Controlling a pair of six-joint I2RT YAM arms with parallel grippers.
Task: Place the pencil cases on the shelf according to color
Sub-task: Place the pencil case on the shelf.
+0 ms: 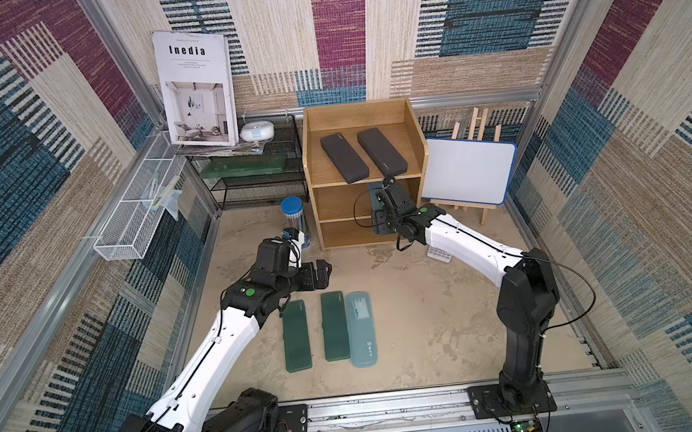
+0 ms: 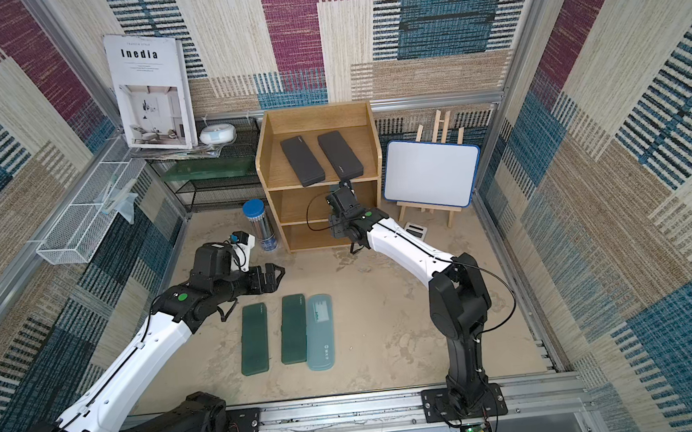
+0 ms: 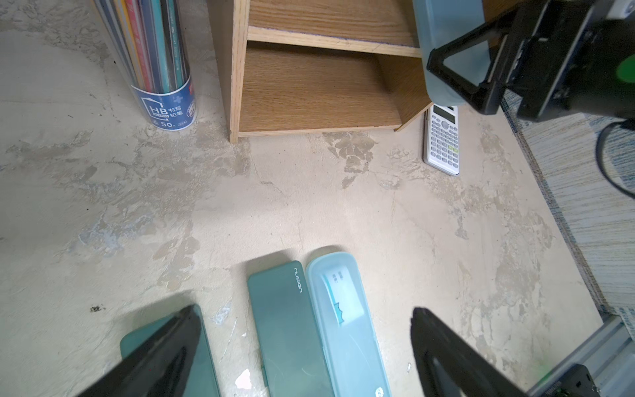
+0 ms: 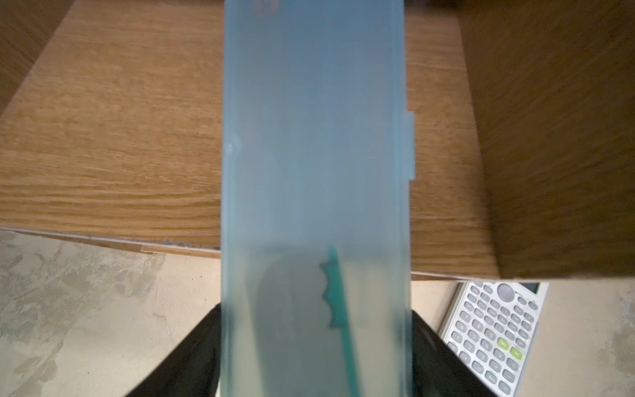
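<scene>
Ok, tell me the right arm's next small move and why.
Probably open the right gripper, leaving the light blue pencil case on the wooden shelf. The jaws grip the case's near end, which overhangs the front edge of the shelf board, while its far part is already over the wood. Releasing now should let it stay on the shelf.
</scene>
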